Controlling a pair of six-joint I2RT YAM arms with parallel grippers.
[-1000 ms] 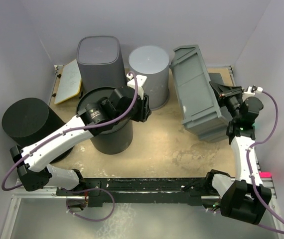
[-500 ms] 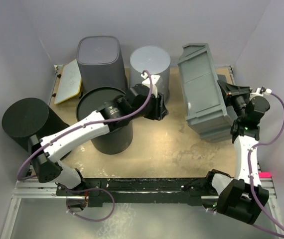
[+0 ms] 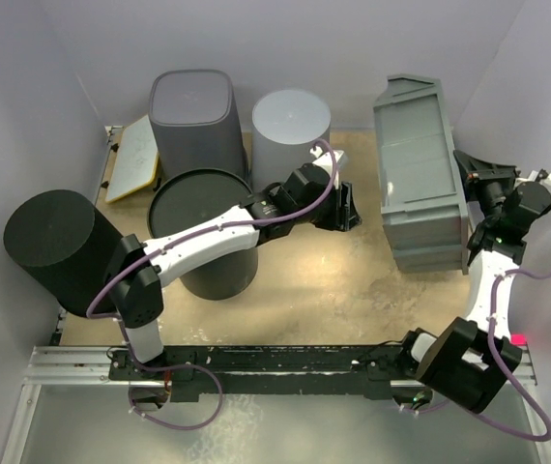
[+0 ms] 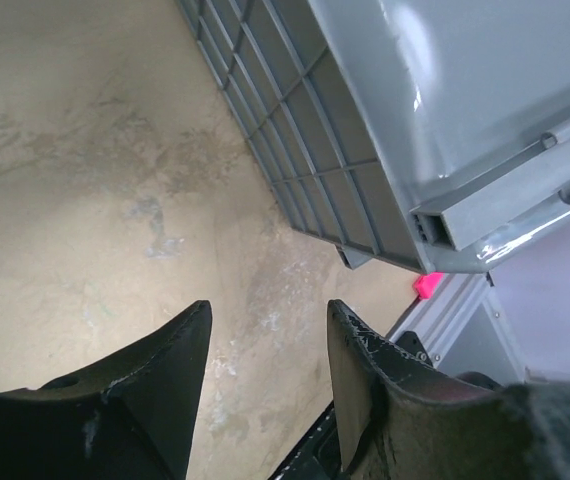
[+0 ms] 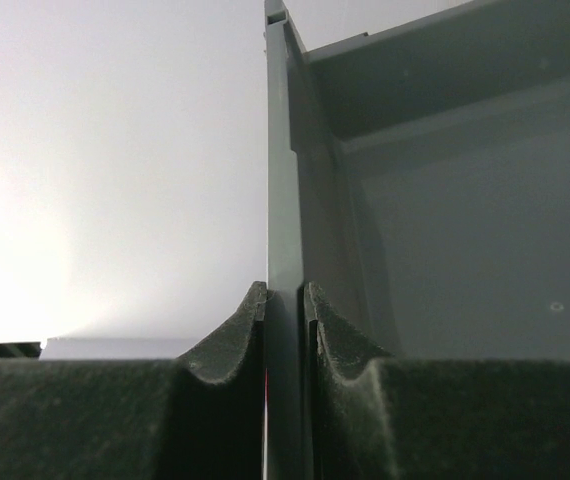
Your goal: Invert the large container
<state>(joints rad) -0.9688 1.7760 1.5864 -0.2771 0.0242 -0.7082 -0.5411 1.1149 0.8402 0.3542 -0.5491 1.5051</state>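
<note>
The table (image 3: 304, 280) is a tan, mottled board with paler, scuffed blotches. Its brightest patch of light lies just below the left end effector (image 3: 351, 217). Plain, pale lilac-grey walls close it in. The back wall (image 3: 285, 39) stands beyond both end effectors, the left wall (image 3: 14, 116) well apart from the left one, and the right wall (image 3: 546, 87) just beside the right end effector (image 3: 467, 166). In the right wrist view that wall glows unevenly, whitest low on the left. Well in front of both end effectors a dark rail (image 3: 275, 372) runs along the table's near edge, with a small pink tag (image 3: 515, 339) at its right end.
</note>
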